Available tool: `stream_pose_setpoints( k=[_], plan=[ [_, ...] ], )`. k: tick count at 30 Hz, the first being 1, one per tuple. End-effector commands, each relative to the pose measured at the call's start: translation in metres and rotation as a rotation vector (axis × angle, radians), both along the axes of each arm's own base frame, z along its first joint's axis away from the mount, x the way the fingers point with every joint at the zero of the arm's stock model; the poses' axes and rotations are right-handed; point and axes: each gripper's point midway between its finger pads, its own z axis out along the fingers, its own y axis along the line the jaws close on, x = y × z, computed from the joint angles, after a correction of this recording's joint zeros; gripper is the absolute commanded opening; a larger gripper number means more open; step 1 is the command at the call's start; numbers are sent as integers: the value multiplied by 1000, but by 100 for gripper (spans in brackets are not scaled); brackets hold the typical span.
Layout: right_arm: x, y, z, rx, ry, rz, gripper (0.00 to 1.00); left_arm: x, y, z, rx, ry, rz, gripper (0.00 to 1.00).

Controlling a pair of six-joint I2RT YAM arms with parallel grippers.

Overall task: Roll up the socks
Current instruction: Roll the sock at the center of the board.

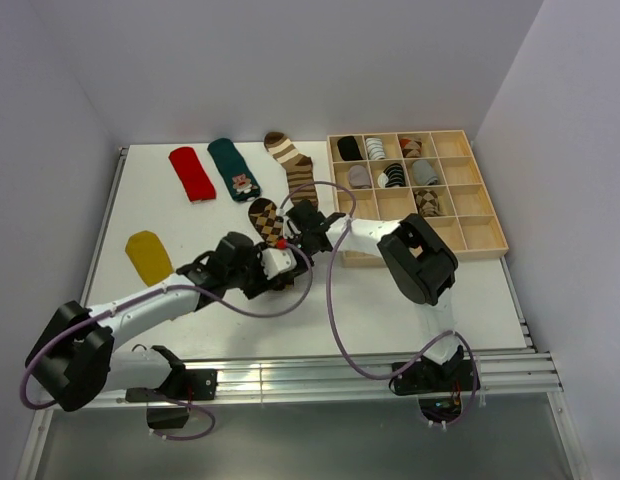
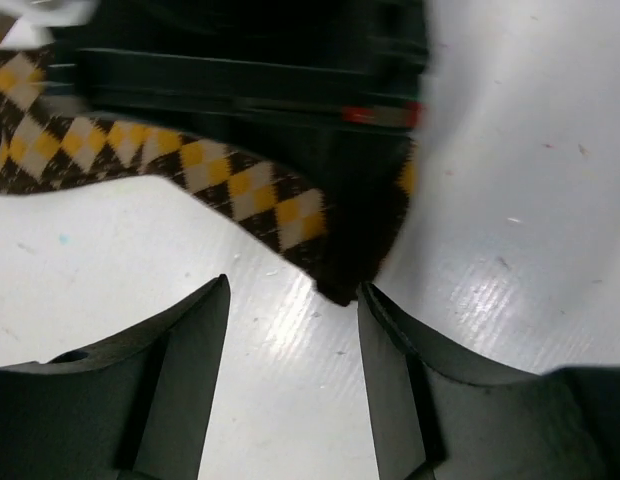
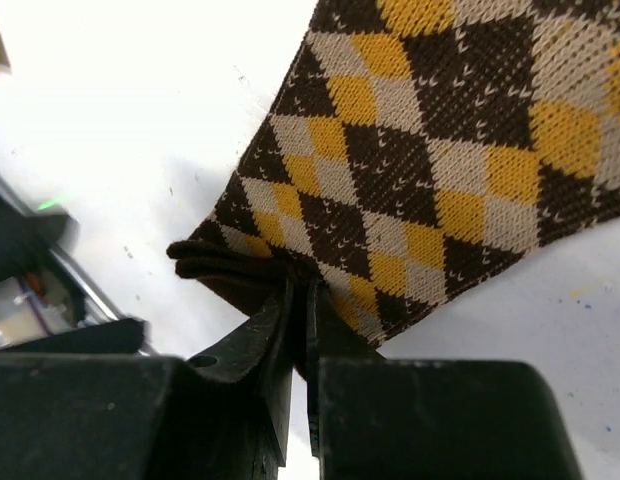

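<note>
The brown argyle sock (image 1: 264, 218) lies on the white table beside the tray. My right gripper (image 1: 288, 234) is shut on its dark cuff edge; in the right wrist view the jaws (image 3: 300, 286) pinch the folded fabric of the sock (image 3: 430, 150). My left gripper (image 1: 278, 259) sits just in front of it, open, with nothing between its fingers (image 2: 190, 340). The sock's dark tip (image 2: 342, 270) hangs just past the left fingertips. Further back lie a red sock (image 1: 192, 173), a teal sock with a figure (image 1: 235, 168) and a striped sock (image 1: 293, 165). A mustard sock (image 1: 149, 256) lies at the left.
A wooden compartment tray (image 1: 477, 232) stands at the right with several rolled socks in its back cells. The right arm's elbow (image 1: 420, 262) hangs over the tray's near edge. A purple cable (image 1: 335, 300) loops over the table.
</note>
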Motion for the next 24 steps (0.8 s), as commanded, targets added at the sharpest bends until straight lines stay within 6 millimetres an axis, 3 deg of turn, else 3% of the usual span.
stream_pose_setpoints(
  k=[1, 3, 13, 24],
  plan=[
    [-19, -42, -45, -185, 138, 6, 5, 6, -12, 15, 13, -188, -37, 60],
    [-16, -44, -47, -190, 162, 8, 6, 7, -21, 21, -8, -232, -57, 60],
    [-14, -46, -50, -199, 225, 34, 6, -20, -38, -6, 22, -282, -234, 63],
    [-11, -50, -56, -219, 248, 40, 5, -19, -44, -31, 65, -345, -298, 64]
  ],
)
